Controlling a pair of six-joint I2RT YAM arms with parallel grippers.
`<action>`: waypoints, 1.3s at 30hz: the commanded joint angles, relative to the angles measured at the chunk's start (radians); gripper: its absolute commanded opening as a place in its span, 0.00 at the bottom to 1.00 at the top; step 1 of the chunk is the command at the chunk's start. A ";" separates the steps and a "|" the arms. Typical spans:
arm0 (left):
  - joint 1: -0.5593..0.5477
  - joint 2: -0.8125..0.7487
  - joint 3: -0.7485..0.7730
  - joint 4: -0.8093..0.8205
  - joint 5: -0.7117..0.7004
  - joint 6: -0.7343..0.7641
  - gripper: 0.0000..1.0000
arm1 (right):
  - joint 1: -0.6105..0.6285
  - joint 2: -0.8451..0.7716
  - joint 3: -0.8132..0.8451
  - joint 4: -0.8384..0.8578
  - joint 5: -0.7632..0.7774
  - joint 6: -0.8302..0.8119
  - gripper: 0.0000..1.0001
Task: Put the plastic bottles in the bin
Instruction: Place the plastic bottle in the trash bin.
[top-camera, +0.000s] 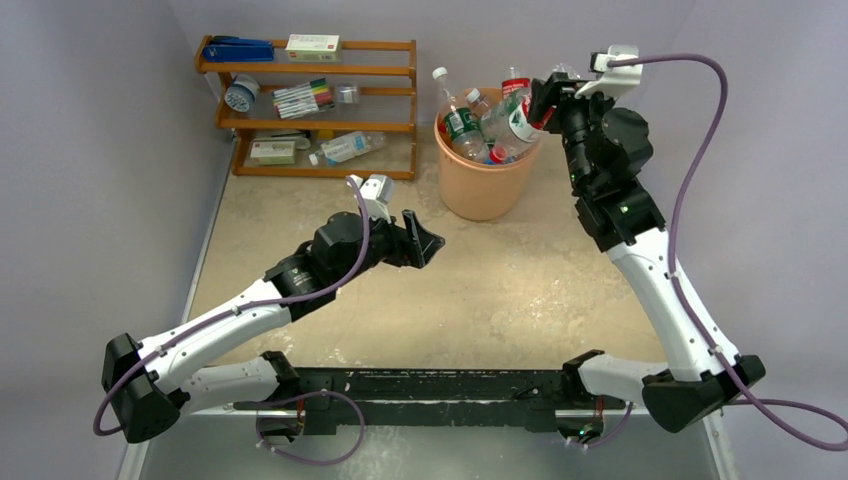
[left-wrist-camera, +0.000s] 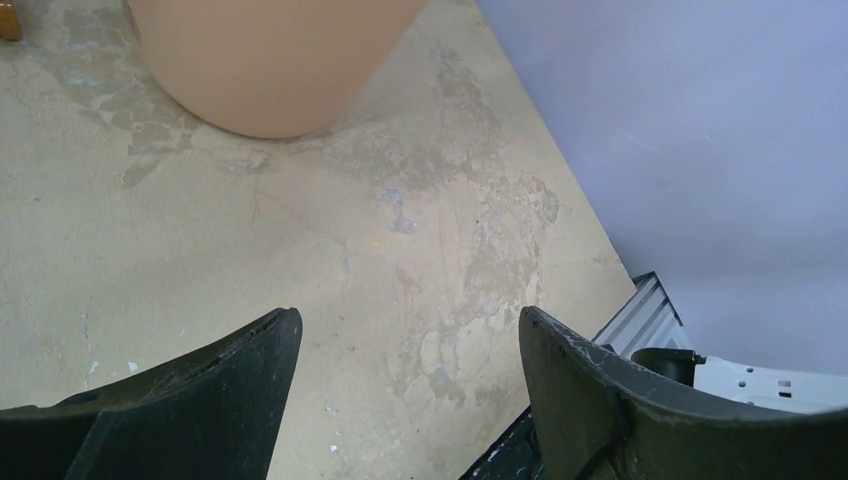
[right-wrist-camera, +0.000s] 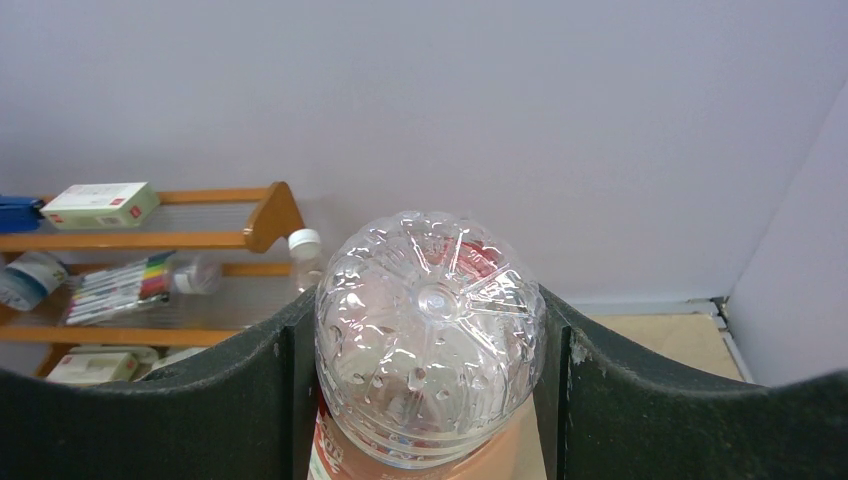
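The orange-peach bin (top-camera: 487, 185) stands at the back of the table with several clear plastic bottles (top-camera: 462, 122) sticking out of it. My right gripper (top-camera: 545, 100) is over the bin's right rim, shut on a clear bottle with a red label (top-camera: 517, 125). In the right wrist view that bottle's clear base (right-wrist-camera: 430, 335) fills the gap between the two fingers. My left gripper (top-camera: 428, 240) is open and empty above the table, left of and in front of the bin. The bin's wall shows in the left wrist view (left-wrist-camera: 270, 60). One more clear bottle (top-camera: 350, 147) lies on the shelf.
A wooden shelf (top-camera: 310, 125) stands at the back left with marker pens (top-camera: 303, 98), small boxes (top-camera: 312, 46) and a blue stapler (top-camera: 238, 49). Lilac walls close in the table on three sides. A black rail (top-camera: 430, 385) runs along the near edge.
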 joint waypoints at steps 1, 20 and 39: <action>-0.001 -0.032 -0.003 0.037 -0.005 0.008 0.79 | -0.003 0.027 -0.030 0.192 0.083 -0.046 0.52; -0.001 -0.061 -0.029 0.047 0.007 -0.001 0.79 | -0.003 0.162 -0.086 0.234 0.067 -0.056 0.50; -0.001 -0.048 -0.036 0.077 0.027 -0.006 0.79 | -0.003 0.282 -0.016 0.104 -0.008 -0.057 0.50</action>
